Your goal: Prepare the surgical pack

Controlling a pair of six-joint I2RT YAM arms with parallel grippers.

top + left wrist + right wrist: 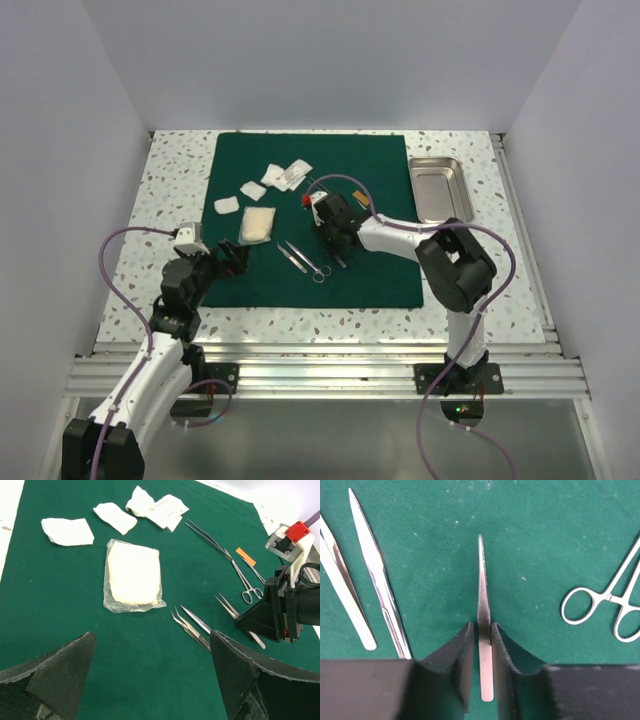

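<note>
The left tool (150, 640) hangs well above the near left part of the green cloth (370, 275); its two fingers stand far apart, with only cloth showing between them. The cloth lies flat on the speckled counter (170, 190).

Just past that tool, a clear bag of gauze (132, 575) lies on the cloth; behind the bag are white pads (67, 531) and some white paper packets (160, 510), all on the far left part of the cloth.

To the right of the bag lie a loose tweezer and a pair of scissors, side by side and flat on the cloth.

Next comes the right tool (481, 627), down low at the middle of the cloth; its fingers sit close on each side of one thin tweezer (483, 595), whose tip points away from the tool. It looks pinched tight, but I cannot be sure both fingers press on it.

Right of that lies a clamp (609, 597) with ring handles, apart from the tool.

Far right, off the cloth, a shiny tray (437, 195) sits on the counter, just beside the cloth's far corner.
</note>
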